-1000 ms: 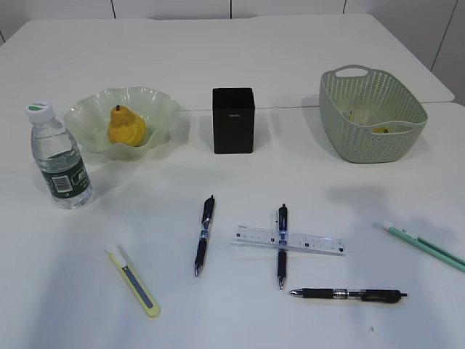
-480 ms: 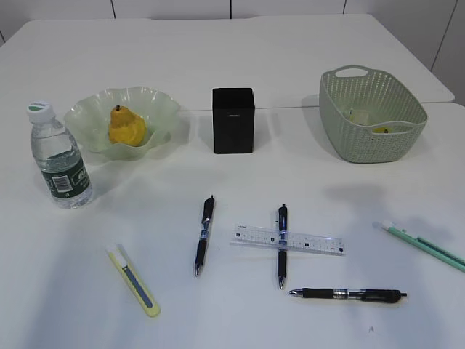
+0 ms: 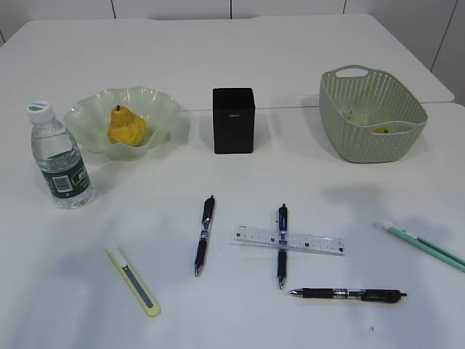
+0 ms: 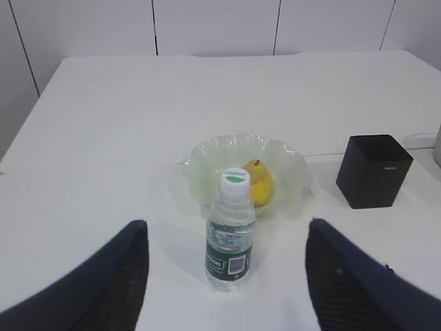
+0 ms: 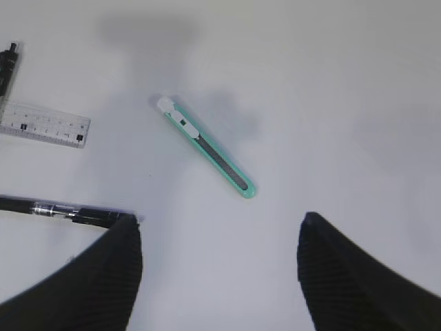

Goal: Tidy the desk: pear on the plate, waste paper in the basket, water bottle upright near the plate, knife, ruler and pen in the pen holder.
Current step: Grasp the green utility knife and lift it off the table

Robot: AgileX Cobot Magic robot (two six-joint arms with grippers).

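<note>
A yellow pear (image 3: 126, 127) lies on the pale green wavy plate (image 3: 87, 109). The water bottle (image 3: 62, 163) stands upright left of the plate. Pale paper (image 3: 360, 115) lies inside the green basket (image 3: 341, 138). The black pen holder (image 3: 233, 121) stands in the middle. A clear ruler (image 3: 312, 242) lies across one black pen (image 3: 282, 218); two more pens (image 3: 204, 234) (image 3: 349, 294) lie nearby. A yellow knife (image 3: 134, 282) and a green knife (image 3: 425, 247) lie on the table. My left gripper (image 4: 224, 276) is open, short of the bottle (image 4: 231, 234). My right gripper (image 5: 220, 276) is open, above the table near the green knife (image 5: 207, 147).
The white table (image 3: 232, 58) has a seam running behind the holder and basket. In the right wrist view the ruler's end (image 5: 45, 124) and a black pen (image 5: 62, 210) lie at the left. Neither arm shows in the exterior view.
No object on the table has moved. Only a faint shadow at the lower left shifts a little.
</note>
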